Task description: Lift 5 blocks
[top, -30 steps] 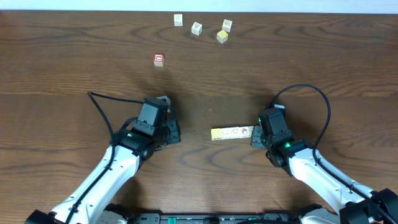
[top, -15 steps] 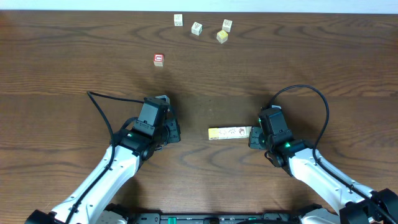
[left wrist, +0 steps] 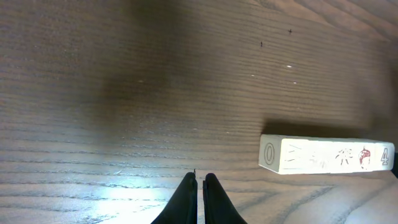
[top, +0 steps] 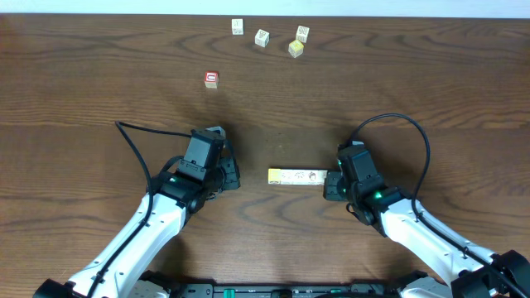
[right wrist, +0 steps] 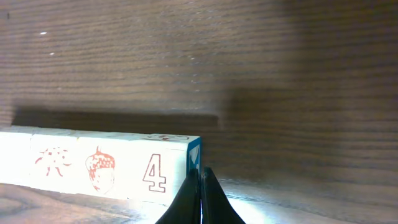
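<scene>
Right end effector (right wrist: pixel 200 179), pressed together, butts the right end of the row of blocks (top: pixel 296 175) at frame centre; left end effector (left wrist: pixel 199 183), also pressed together, stands apart. Push along its axis, lest it buckle.

Both arms reach in from the near edge of the table (top: pixel 83 99), white forearms angled inward toward the row of blocks (top: pixel 296 175) from either side. The left claw (top: pixel 230 174) hangs low to the left of that row, well apart from it, its two dark fingers pressed together with nothing between them. The right claw (top: pixel 333 184) sits at the row's right end, fingers likewise closed to a narrow point, the tips right against the end face.
</scene>
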`<state>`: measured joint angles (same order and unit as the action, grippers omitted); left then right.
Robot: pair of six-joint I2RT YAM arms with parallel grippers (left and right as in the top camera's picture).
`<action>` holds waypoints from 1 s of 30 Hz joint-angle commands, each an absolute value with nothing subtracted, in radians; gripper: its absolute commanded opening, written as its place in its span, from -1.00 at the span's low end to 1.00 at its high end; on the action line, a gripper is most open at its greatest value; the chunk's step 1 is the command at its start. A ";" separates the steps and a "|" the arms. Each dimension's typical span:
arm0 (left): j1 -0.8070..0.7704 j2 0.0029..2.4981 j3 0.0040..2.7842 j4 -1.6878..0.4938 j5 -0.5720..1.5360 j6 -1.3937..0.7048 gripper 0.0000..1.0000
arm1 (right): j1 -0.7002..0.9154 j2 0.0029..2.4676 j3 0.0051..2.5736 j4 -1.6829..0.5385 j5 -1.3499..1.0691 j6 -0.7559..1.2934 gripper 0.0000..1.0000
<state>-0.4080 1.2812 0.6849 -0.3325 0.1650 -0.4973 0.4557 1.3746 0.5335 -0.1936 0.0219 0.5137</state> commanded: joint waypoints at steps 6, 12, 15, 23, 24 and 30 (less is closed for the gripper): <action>-0.410 1.287 0.701 -0.331 0.144 -0.496 -0.85 | 0.486 1.379 0.537 -0.189 0.010 0.504 -0.97; -0.410 1.287 0.701 -0.331 0.144 -0.496 -0.86 | 0.485 1.379 0.537 -0.187 0.057 0.504 -0.97; -0.410 1.287 0.701 -0.331 0.144 -0.496 -0.86 | 0.485 1.380 0.536 -0.194 0.054 0.504 -0.98; -0.410 1.287 0.701 -0.331 0.144 -0.496 -0.86 | 0.486 1.386 0.535 -0.228 0.040 0.504 -0.98; -0.410 1.287 0.701 -0.331 0.144 -0.496 -0.86 | 0.486 1.389 0.535 -0.219 0.040 0.504 -0.98; -0.410 1.287 0.701 -0.331 0.144 -0.496 -0.86 | 0.486 1.421 0.535 -0.155 0.000 0.503 -0.98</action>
<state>-0.4080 1.2812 0.6849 -0.3325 0.1570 -0.4973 0.4767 1.3987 0.5335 -0.1757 0.0254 0.5140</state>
